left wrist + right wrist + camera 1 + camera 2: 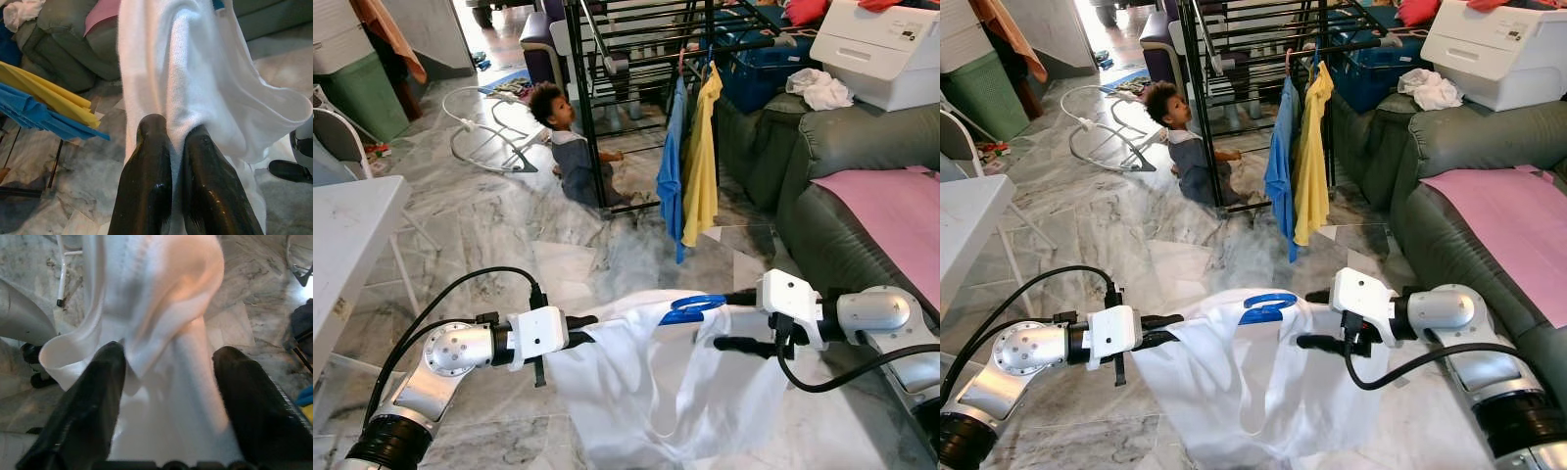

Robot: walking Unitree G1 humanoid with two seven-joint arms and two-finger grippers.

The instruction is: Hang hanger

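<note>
Hanger (pixel 693 308) level, long axis between claws; left claw (pixel 173 142) pinching shirt (pixel 656 392).

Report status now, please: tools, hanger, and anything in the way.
Left tool shut on white shirt. Right tool open around shirt. Blue hanger inside shirt, not yet hung. Child sits by drying rack.

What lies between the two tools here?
In the left eye view, a white garment on a blue hanger spans from the left tool to the right tool.
</note>
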